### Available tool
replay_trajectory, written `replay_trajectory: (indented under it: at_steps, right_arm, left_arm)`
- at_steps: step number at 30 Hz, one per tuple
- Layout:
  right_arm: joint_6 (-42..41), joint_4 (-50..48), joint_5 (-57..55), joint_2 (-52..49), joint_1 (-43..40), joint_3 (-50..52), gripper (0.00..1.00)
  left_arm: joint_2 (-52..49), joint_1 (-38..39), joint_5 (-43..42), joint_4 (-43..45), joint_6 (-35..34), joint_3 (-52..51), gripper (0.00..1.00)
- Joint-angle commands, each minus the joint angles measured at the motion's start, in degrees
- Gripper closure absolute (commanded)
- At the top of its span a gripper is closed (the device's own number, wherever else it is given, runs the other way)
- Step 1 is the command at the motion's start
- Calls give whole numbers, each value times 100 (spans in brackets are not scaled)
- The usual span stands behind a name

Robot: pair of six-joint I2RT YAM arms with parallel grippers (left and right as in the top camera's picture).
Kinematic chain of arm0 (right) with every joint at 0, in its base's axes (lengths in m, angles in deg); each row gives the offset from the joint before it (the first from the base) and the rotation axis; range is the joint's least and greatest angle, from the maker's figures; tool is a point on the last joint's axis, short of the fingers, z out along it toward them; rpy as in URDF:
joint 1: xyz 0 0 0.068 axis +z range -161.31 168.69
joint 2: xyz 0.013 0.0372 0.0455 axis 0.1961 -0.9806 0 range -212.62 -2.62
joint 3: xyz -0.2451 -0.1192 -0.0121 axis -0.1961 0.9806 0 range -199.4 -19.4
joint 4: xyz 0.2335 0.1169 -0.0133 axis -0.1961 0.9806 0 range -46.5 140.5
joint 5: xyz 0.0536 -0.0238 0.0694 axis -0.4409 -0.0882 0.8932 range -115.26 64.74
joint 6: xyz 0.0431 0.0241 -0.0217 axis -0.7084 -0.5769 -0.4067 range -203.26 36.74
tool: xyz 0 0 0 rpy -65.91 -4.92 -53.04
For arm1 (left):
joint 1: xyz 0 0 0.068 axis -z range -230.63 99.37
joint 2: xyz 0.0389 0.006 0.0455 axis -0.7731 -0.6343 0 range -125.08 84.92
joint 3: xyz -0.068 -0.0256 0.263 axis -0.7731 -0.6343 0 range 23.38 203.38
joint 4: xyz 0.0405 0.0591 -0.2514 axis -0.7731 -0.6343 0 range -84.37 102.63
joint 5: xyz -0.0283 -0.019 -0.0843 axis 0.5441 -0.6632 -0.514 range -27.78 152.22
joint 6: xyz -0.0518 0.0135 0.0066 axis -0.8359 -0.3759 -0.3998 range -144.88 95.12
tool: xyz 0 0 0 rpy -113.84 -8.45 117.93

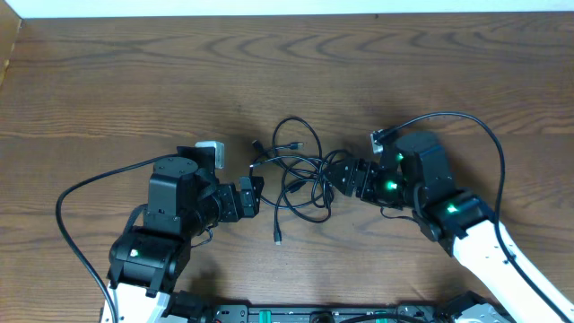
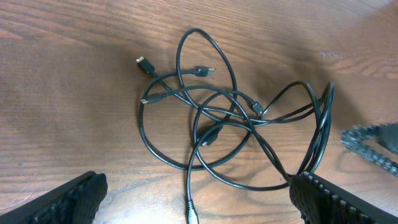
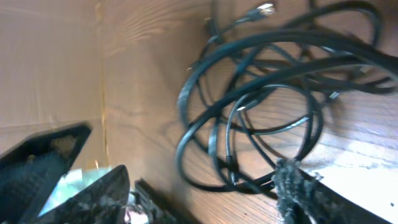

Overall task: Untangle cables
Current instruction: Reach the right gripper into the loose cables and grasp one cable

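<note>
The cables (image 1: pixel 296 172) are thin black cords with small plugs, lying in a tangled bunch of loops on the wooden table's middle. In the left wrist view the tangle (image 2: pixel 230 118) lies ahead of my left gripper (image 2: pixel 199 208), which is open wide, with one plug end (image 2: pixel 191 208) on the table between its fingers. My left gripper (image 1: pixel 254 196) sits at the tangle's left edge. My right gripper (image 1: pixel 337 176) is at the tangle's right edge. In the right wrist view it (image 3: pixel 199 196) is open, and cable loops (image 3: pixel 261 93) reach between its fingers, close to the right finger.
Thicker black arm cables (image 1: pixel 85 188) (image 1: pixel 466 118) arc beside the left arm and over the right arm. The right gripper's tip shows in the left wrist view (image 2: pixel 373 143). The table's far edge (image 1: pixel 287 16) meets a white wall.
</note>
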Motion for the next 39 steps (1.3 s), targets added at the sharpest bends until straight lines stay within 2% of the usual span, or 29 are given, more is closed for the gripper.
replay_trajectory:
  at_steps: [1, 9, 21, 33, 39]
  right_arm:
    - [-422, 0, -435, -192, 33, -81, 31]
    - [-979, -74, -603, -605, 33, -81, 46]
    - [-1434, -828, -772, -940, 33, -81, 48]
    - [-1467, -852, -1067, -1010, 37, -81, 46]
    - [-1467, -855, -1158, -1292, 94, -81, 51]
  left_arm:
    - [42, -22, -92, -24, 101, 48, 2]
    - [42, -22, -92, -24, 103, 48, 2]
    - [42, -22, -92, -24, 103, 48, 2]
    - [42, -22, -92, -24, 101, 48, 2]
    - [42, -22, -92, -24, 103, 48, 2]
